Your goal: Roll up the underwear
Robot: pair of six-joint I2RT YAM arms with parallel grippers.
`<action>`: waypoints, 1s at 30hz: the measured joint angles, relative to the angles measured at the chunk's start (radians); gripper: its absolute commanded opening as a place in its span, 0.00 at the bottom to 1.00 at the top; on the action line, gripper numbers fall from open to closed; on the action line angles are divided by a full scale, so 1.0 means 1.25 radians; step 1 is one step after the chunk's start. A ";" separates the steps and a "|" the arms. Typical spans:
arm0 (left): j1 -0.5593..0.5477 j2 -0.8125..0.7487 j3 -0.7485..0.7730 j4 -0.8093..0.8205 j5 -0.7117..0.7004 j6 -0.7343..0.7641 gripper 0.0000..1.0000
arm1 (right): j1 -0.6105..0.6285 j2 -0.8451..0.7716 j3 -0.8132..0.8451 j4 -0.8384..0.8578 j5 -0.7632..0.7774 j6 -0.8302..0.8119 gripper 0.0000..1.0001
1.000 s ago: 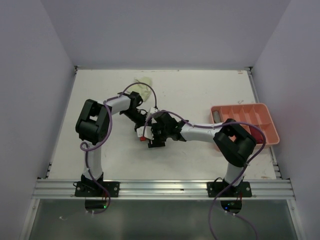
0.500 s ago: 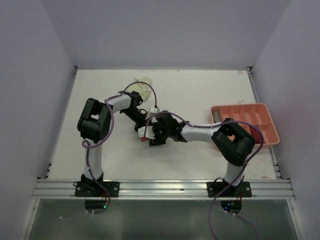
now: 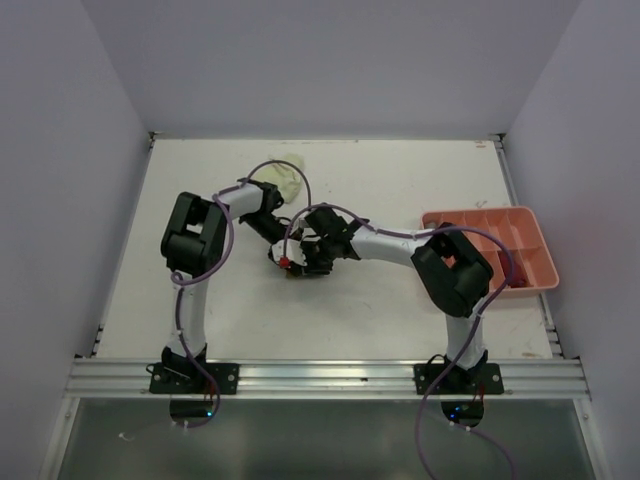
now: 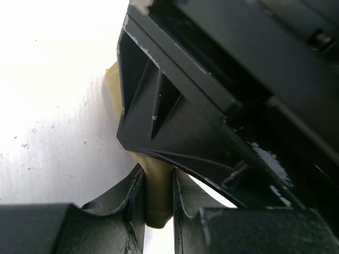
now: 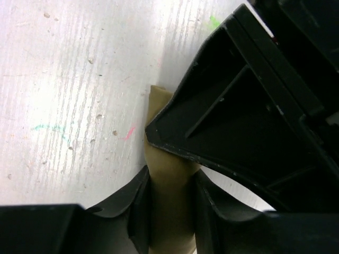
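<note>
**Spotter:** Overhead first. What's there?

**Me:** Both arms reach in to one spot mid-table (image 3: 400,180), wrists nose to nose. Their black bodies cover whatever sits between them, so from above I can't make out the cloth I'm on. The pale yellow-green underwear (image 3: 285,180) lies bunched farther back, just beyond my left arm. The salmon tray (image 3: 487,213) sits at the right edge, well apart from the meeting point.

**Spotter:** And the wrist views?

**Me:** They give what overhead hides. My left claw (image 4: 158,177) is narrow, fingers pinched on a thin fold of the olive-tan underwear (image 4: 157,203). My right claw (image 5: 170,177) is closed on the same cloth, a thicker band here, with both fingers pressed against it. In each view the other claw's body fills the frame just ahead, and the cloth runs forward along the table and goes under it. Roll or flat fold, I can't tell.

**Spotter:** Edges? Room?

**Me:** In the right wrist view the cloth's left edge runs straight, with bare scuffed table beside it. Overhead shows open table toward the near rail and toward the left wall. The far strip is open too, apart from the yellow-green piece. The only tight place is between the two claws, nearly touching.
</note>
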 measured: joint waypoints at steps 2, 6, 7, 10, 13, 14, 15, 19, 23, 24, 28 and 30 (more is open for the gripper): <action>0.000 0.003 0.007 -0.008 -0.002 0.004 0.24 | -0.002 0.007 0.011 -0.011 -0.002 0.008 0.16; 0.005 0.005 0.011 -0.009 0.000 -0.017 0.36 | 0.003 0.010 0.016 -0.016 0.003 0.011 0.02; 0.008 0.005 0.012 -0.009 0.000 -0.026 0.43 | 0.006 0.010 0.016 -0.014 0.006 0.012 0.00; 0.027 0.004 0.012 -0.014 0.011 -0.074 0.53 | 0.016 0.011 0.014 -0.002 0.021 0.014 0.00; 0.054 -0.007 0.007 0.004 0.022 -0.136 0.58 | 0.023 0.011 0.006 0.037 0.044 0.024 0.00; 0.061 -0.013 0.005 0.021 0.019 -0.154 0.59 | 0.025 0.012 0.005 0.043 0.048 0.030 0.00; 0.073 -0.024 0.002 0.049 0.011 -0.183 0.59 | 0.027 0.011 0.003 0.045 0.051 0.036 0.00; 0.150 -0.099 -0.023 0.217 -0.066 -0.279 0.61 | 0.028 0.011 0.003 0.049 0.060 0.078 0.00; 0.228 -0.234 -0.078 0.366 -0.142 -0.345 0.81 | 0.015 0.010 0.014 0.031 0.062 0.171 0.00; 0.237 -0.280 -0.097 0.398 -0.155 -0.359 0.83 | 0.008 0.009 0.015 0.027 0.058 0.197 0.00; 0.237 -0.468 -0.182 0.500 -0.178 -0.400 1.00 | -0.061 -0.016 0.015 -0.015 0.034 0.337 0.00; 0.231 -0.553 -0.233 0.544 -0.182 -0.422 1.00 | -0.113 -0.043 0.011 -0.030 0.016 0.403 0.00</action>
